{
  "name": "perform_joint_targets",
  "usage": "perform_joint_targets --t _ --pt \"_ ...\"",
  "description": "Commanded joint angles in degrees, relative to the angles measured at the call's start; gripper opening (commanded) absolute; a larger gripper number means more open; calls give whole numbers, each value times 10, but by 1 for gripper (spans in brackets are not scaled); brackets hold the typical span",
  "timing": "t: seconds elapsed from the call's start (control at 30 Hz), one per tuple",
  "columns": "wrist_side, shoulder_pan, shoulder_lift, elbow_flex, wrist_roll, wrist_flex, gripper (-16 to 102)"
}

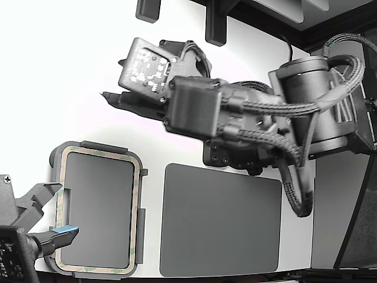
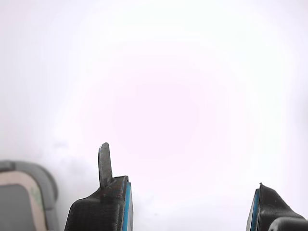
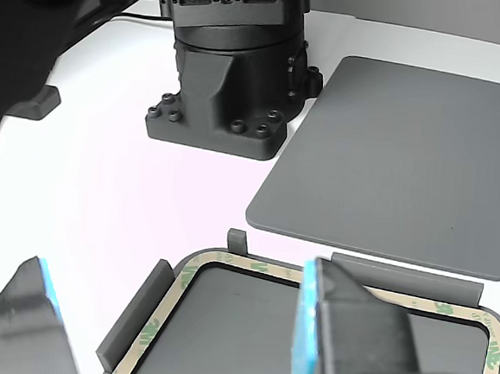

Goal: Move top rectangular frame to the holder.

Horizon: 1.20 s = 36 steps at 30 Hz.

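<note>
The rectangular frame (image 1: 136,206), a thin beige-green mottled rim, lies flat inside the grey holder (image 1: 142,227) at the exterior view's lower left. A dark grey surface shows through its open centre. My gripper (image 1: 112,97) hangs above the white table, beyond the holder's far end, apart from both. In the wrist view my gripper (image 2: 189,207) is open and empty, its blue-padded fingers (image 2: 126,202) wide apart. One corner of the frame (image 2: 24,175) and of the holder (image 2: 43,175) shows at that picture's edge. The other view shows the frame (image 3: 253,263) in the holder (image 3: 136,312).
A solid dark grey mat (image 1: 221,221) lies beside the holder, towards the exterior view's right. A second arm's open gripper (image 1: 53,211) sits at the holder's left edge in the exterior view. A black arm base (image 3: 229,64) stands behind the mat's corner.
</note>
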Motion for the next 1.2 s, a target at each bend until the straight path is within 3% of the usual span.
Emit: perform_joint_targets --t 0.0,0.2,0.3,0.83,1.17 --pt "-18 -37 142 127 -49 -97 100" --pt "-122 -132 351 356 -102 -219 100" --pt "-142 -145 439 447 -94 -262 100" --pt "-178 -154 750 717 -80 -218 100" --pt "-200 -155 751 734 -93 -220 100"
